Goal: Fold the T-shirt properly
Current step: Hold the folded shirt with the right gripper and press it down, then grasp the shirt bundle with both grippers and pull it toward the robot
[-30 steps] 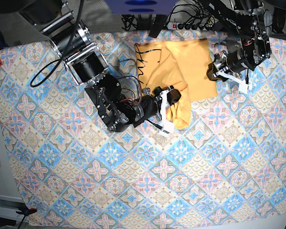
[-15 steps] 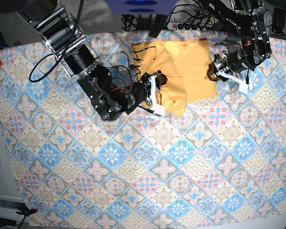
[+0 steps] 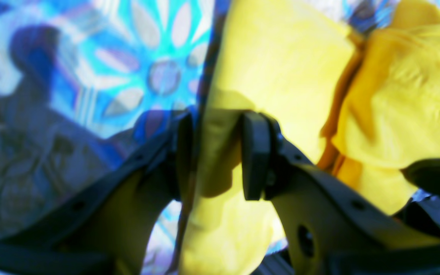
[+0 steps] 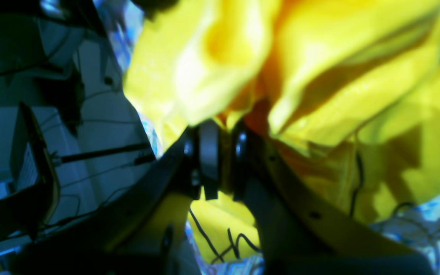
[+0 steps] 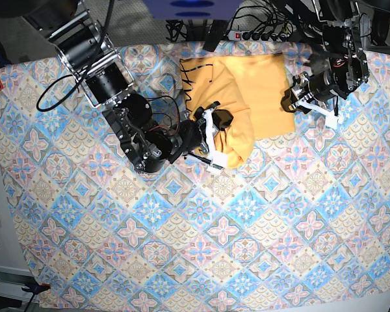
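— Where does the crumpled yellow-orange fabric T-shirt lie?
— At the far end of the bench under the blue-pink tile-patterned cloth, long axis across that far edge, a bunched fold hanging toward the near side, black lettering at the far-left corner.
— And the right gripper?
— Nearest of the two, pinched narrow on that bunched fold. Since half a second ago it has carried the fold a little toward the near side.
— The left gripper?
— At the shirt's right edge, much as before. Its wrist view shows the black pads partly parted with the hem between them; whether they clamp it, I cannot tell.
— Anything only a wrist view gives?
— The right one shows black lettering strokes beneath the pinched fabric.
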`<action>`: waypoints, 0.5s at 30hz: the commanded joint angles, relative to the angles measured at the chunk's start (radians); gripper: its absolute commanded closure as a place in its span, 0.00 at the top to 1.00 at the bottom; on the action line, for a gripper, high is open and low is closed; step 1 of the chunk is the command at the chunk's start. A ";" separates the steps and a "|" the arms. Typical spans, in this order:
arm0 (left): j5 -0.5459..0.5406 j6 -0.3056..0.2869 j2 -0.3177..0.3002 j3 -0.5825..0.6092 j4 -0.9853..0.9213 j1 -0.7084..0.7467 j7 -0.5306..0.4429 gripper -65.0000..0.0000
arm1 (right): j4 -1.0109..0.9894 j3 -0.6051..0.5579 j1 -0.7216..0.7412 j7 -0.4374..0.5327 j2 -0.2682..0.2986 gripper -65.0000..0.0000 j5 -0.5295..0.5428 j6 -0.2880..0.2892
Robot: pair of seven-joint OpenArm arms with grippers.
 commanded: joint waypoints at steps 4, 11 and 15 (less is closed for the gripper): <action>0.013 0.005 -0.006 0.073 0.008 -0.004 -0.042 0.32 | 0.019 0.018 0.028 0.008 0.021 0.02 0.014 0.006; 0.013 0.005 -0.001 0.159 0.003 -0.026 -0.065 0.17 | 0.020 0.053 0.035 0.010 0.046 0.02 0.014 0.006; 0.013 0.006 -0.001 0.215 -0.001 -0.054 -0.091 0.17 | 0.022 0.093 0.035 0.008 0.098 0.02 0.014 0.007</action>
